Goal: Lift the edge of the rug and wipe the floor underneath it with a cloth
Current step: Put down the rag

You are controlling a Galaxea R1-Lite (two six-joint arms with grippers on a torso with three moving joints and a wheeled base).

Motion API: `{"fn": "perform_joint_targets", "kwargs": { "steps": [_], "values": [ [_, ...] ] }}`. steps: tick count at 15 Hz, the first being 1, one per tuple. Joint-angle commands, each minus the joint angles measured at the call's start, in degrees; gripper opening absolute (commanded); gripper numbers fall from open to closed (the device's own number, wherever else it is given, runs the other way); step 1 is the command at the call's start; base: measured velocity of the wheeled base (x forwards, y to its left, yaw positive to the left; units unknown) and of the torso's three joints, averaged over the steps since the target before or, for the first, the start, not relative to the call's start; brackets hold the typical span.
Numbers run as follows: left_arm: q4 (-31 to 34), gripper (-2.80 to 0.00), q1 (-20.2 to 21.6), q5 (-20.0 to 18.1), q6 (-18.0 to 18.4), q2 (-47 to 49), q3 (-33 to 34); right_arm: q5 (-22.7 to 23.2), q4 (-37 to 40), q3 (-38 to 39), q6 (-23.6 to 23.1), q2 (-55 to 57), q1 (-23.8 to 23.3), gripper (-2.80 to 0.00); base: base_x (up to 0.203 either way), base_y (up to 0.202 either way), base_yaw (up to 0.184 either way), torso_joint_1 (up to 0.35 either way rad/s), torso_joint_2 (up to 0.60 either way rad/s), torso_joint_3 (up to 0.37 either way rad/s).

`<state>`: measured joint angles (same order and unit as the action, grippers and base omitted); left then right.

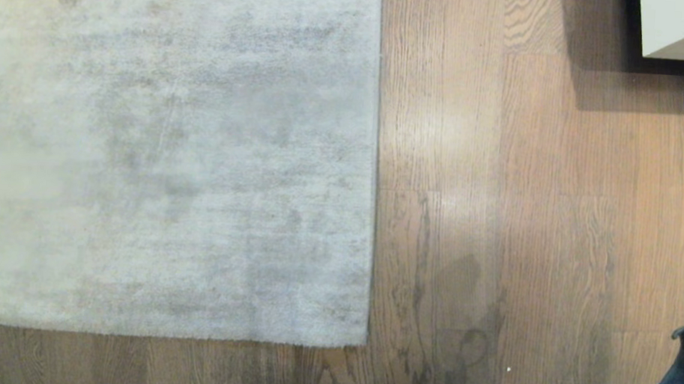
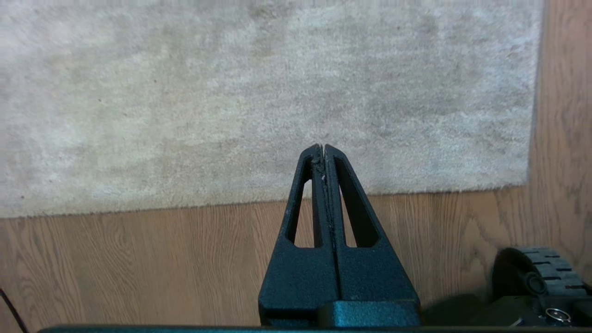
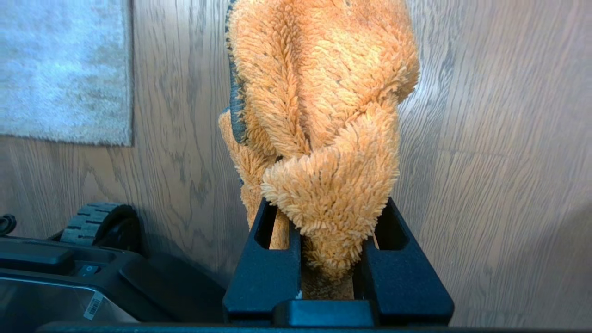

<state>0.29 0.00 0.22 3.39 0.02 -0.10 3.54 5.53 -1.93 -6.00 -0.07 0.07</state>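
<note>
Lying flat, the pale grey rug (image 1: 164, 149) covers the left of the head view, its rug edge (image 1: 374, 176) running straight along the brown floor (image 1: 526, 229). Above the rug's near border, the left gripper (image 2: 322, 147) has its jaws pressed together on nothing. Over bare planks, the right gripper (image 3: 330, 217) pinches the bunched orange cloth (image 3: 323, 101) between its fingers, beside the robot's base (image 3: 83, 273).

The pale grey rug edge (image 1: 375, 158) lies flat on the brown floor (image 1: 526, 229); the fuzzy orange cloth (image 3: 323, 115) hangs bunched.
</note>
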Motion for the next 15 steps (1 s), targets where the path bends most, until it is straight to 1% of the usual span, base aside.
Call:
{"fn": "perform_joint_targets", "kwargs": {
  "steps": [1, 15],
  "values": [
    [-0.03, -2.80, 0.00, 0.05, 0.04, -0.02, 0.01, 0.06, 0.03, -0.09, -0.07, 0.07, 0.01, -2.80, 0.000, 0.000, 0.000, 0.006, 0.01, 0.211],
    [-0.03, -2.80, 0.00, 0.05, -0.40, -0.02, 0.01, 0.06, 0.00, -0.01, -0.07, 0.07, 0.01, -2.80, 0.000, 0.000, 0.000, 0.002, 0.00, 0.199]
  ]
}}
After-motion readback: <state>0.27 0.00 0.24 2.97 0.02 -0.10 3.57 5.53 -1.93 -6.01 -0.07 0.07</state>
